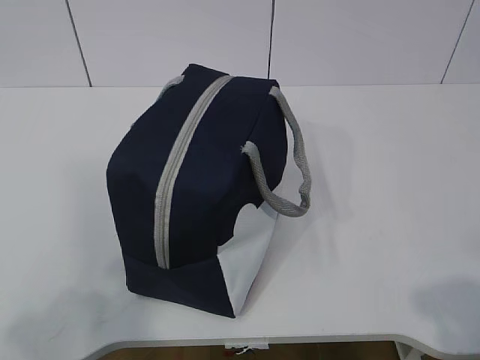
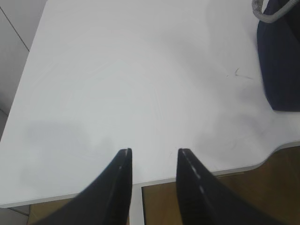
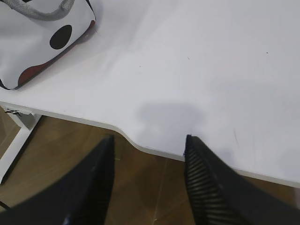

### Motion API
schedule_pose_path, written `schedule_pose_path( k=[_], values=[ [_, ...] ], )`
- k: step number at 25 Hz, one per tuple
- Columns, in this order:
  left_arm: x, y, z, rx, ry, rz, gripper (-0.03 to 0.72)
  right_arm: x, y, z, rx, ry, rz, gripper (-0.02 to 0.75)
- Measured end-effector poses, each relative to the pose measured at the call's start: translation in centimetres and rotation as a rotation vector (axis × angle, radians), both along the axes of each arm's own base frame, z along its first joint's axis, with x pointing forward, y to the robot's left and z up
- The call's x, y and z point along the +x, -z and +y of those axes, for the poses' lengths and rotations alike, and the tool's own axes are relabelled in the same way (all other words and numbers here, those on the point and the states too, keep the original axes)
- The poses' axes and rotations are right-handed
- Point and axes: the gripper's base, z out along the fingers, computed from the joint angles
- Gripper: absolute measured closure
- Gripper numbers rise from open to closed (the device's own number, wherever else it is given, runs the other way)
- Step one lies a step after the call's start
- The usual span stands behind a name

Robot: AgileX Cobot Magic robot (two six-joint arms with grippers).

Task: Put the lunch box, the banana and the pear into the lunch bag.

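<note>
The lunch bag (image 1: 195,187) stands zipped, long axis running near-to-far, between the spread left claw (image 2: 153,157) and spread right claw (image 3: 149,143).

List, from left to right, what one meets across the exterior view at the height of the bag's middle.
Bare white table → lunch bag, navy side → grey zipper → grey strap handle → bare table again.
</note>
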Motion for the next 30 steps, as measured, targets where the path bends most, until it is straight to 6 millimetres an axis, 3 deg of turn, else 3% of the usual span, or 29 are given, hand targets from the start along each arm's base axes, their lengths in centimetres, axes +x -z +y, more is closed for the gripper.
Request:
schedule_pose_path(
  k=[30],
  values=[
    [0.0,0.0,0.0,-0.001,-0.001,0.0,0.444,0.0,0.0,-0.01,-0.001,0.0,0.0,0.342]
  ],
)
